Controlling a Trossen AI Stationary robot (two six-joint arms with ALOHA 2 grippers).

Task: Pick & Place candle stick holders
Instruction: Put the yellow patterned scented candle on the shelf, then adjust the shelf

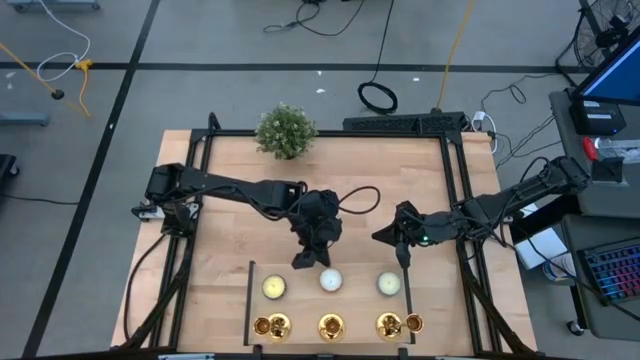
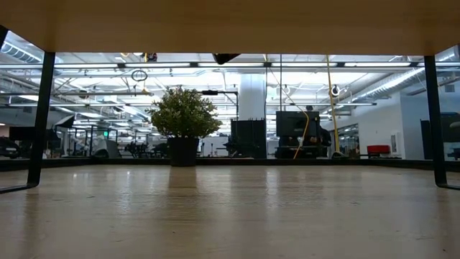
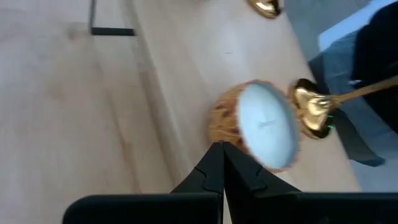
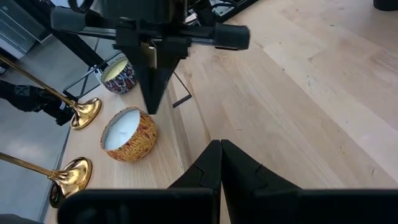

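the left gripper (image 1: pixel 303 262) has its jaws pressed together on nothing, hovering just beside the middle white candle in a patterned orange tin (image 1: pixel 331 280). the right gripper (image 1: pixel 403 262) is likewise closed and empty, just beside the right-hand white candle (image 1: pixel 389 284). a third candle with a yellowish top (image 1: pixel 274 287) sits at the left of that row.

the three small shiny brass candle stick holders (image 1: pixel 331 326) stand in a row along the table's near edge, one in front of each candle — upright as seen from above, round flared bases down, stems rising toward the camera. the right wrist view shows two of them with slim stems slanting long across the frame. a smaller brass piece (image 1: pixel 414 322) lies touching the right one.

no readable writing shows. a bushy green potted plant (image 1: pixel 285 131) sits at the far edge of the pale wooden table (image 1: pixel 220 200).
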